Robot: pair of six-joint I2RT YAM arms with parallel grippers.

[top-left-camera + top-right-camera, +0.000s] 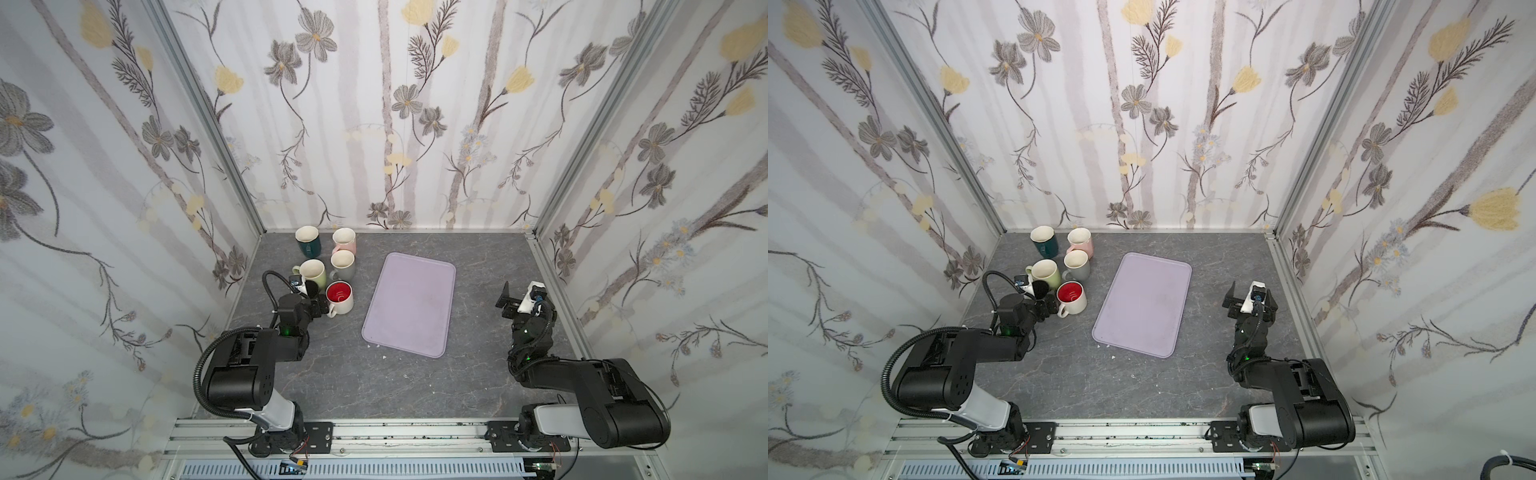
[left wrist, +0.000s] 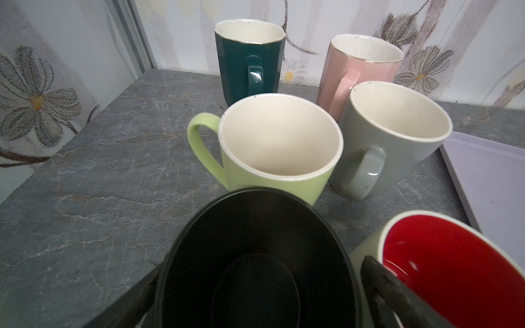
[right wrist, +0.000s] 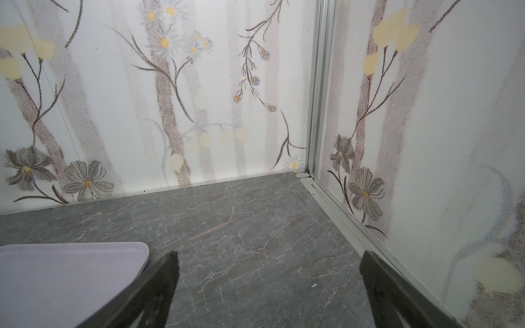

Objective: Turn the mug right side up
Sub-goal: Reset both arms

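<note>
Black mug (image 2: 250,227) is seen upright, mouth up, on worktop (image 2: 85,198), just beside green mug (image 2: 278,136) and red-lined mug (image 2: 454,269). It is flanked by left pincer (image 2: 261,269), spread wide; contact cannot be told. Right pincer (image 3: 270,255) is spread wide, nothing held.

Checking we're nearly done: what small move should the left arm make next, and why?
Probably draw the left gripper straight back off the black mug: it looks mouth-up, the jaws stand open either side, and the red-lined mug sits close alongside.

Bright, even light; soft shadows; wrist views blurred near lens; wide-angle edge distortion.
</note>
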